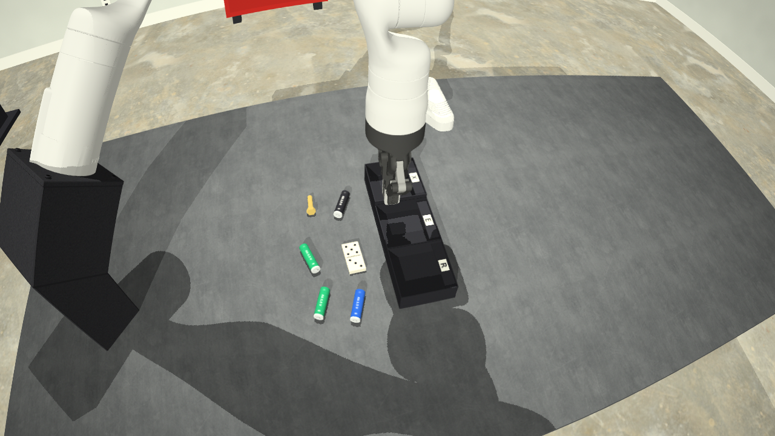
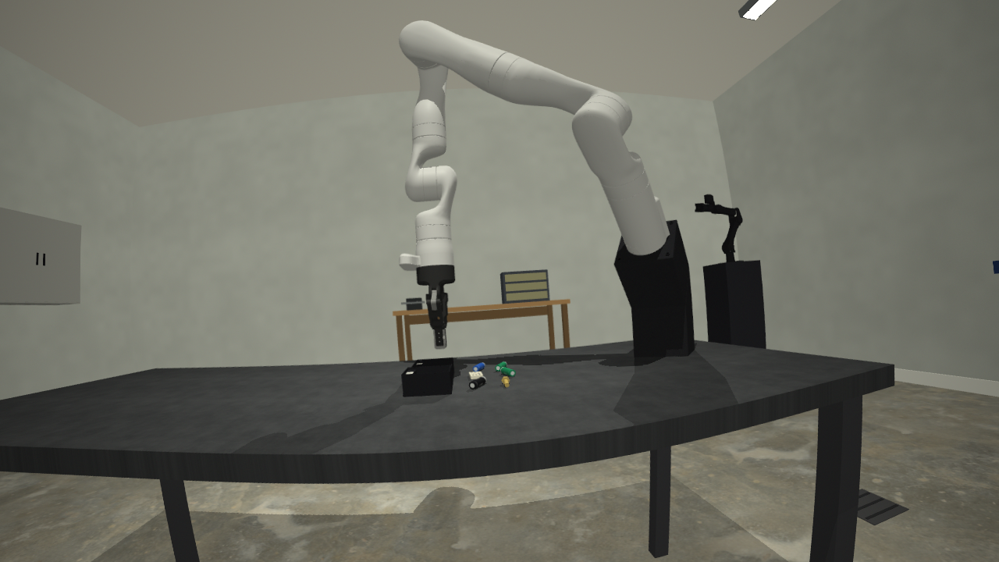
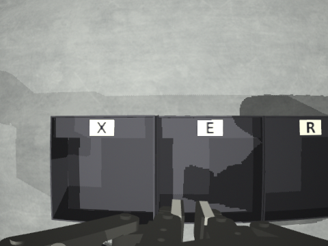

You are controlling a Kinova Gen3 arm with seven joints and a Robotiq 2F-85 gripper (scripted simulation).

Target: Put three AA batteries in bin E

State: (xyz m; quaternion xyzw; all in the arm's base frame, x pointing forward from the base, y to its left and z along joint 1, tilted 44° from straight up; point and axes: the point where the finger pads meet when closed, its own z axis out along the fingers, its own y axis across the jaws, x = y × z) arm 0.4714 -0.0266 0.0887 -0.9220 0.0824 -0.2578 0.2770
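Observation:
A black battery (image 1: 341, 204) (image 2: 477, 383), a green battery (image 1: 309, 258) (image 2: 507, 371), another green battery (image 1: 321, 303) (image 2: 500, 365) and a blue battery (image 1: 357, 306) (image 2: 479, 366) lie on the table beside the bins. Bin E (image 1: 414, 224) (image 3: 191, 150) is the middle one of three joined black bins. No battery shows inside it; its lower part is in dark shadow and partly behind the fingers. My gripper (image 1: 391, 201) (image 2: 439, 345) (image 3: 188, 215) is shut to a narrow gap with nothing between the fingertips. It hangs above the bins, fingers pointing down.
Bin X (image 3: 126, 171) and bin R (image 1: 425, 270) (image 3: 283, 164) flank bin E. A white domino (image 1: 353, 257) (image 2: 476, 375) lies between the batteries and the bins. A small yellow bolt-like piece (image 1: 310, 205) (image 2: 506, 381) lies left of the black battery in the top view.

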